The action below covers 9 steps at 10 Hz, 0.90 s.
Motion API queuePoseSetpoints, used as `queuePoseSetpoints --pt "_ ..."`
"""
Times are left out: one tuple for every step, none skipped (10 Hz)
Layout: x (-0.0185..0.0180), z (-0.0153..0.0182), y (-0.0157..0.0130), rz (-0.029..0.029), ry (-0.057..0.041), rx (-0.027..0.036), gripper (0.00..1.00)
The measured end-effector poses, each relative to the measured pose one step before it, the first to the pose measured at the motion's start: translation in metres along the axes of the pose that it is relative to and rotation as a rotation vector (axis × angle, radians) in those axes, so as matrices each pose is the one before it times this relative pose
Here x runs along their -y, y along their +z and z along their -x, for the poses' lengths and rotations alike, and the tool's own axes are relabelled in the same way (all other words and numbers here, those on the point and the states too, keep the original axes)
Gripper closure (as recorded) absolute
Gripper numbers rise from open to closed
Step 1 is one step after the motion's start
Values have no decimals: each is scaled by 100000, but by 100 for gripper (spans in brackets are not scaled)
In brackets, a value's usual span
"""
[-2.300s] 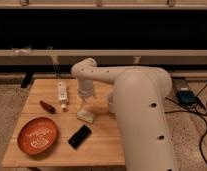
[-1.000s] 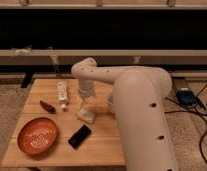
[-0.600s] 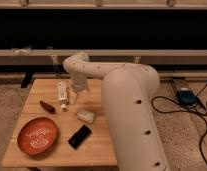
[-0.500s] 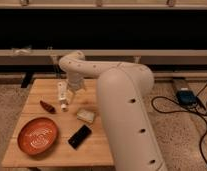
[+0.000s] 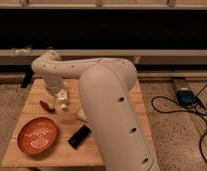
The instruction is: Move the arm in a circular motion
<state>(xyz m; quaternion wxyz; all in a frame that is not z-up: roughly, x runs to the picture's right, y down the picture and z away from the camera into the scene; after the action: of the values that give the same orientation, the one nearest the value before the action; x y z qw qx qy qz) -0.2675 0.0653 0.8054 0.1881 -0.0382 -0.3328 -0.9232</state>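
Likely no grasp needed: stiff, heavy arm (image 5: 107,95), hand (image 5: 57,93) low over table (image 5: 57,152) beside white bottle (image 5: 62,104), jaws open.

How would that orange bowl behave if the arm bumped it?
The orange bowl looks wide and shallow, so it would probably slide, not tip. Sitting flat, it seems unlikely to roll. The gripper hangs near the white bottle.

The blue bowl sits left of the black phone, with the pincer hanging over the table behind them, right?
Not blue: the camera view shows an orange-red bowl. It does sit left of the black phone, with the pincer hanging over the table behind them.
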Motion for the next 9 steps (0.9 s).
queuePoseSetpoints --pt "3005 -915 -643 134 -6377 -470 20" --pt "2155 -496 -582 373 -4973 -402 20" --pt "1832 -418 -413 -49 -4136 -250 20" --pt "2877 -653 -684 -265 -6506 -364 20" --pt "2636 -645 -631 -481 -6418 -382 20" --pt "1861 -417 -533 -417 -4275 -624 20" --pt "2396 -221 -716 -462 -5264 -615 20" --pt "2924 149 -1008 -470 -5083 -1061 20" --pt "1757 485 -482 -293 -1018 -682 20"
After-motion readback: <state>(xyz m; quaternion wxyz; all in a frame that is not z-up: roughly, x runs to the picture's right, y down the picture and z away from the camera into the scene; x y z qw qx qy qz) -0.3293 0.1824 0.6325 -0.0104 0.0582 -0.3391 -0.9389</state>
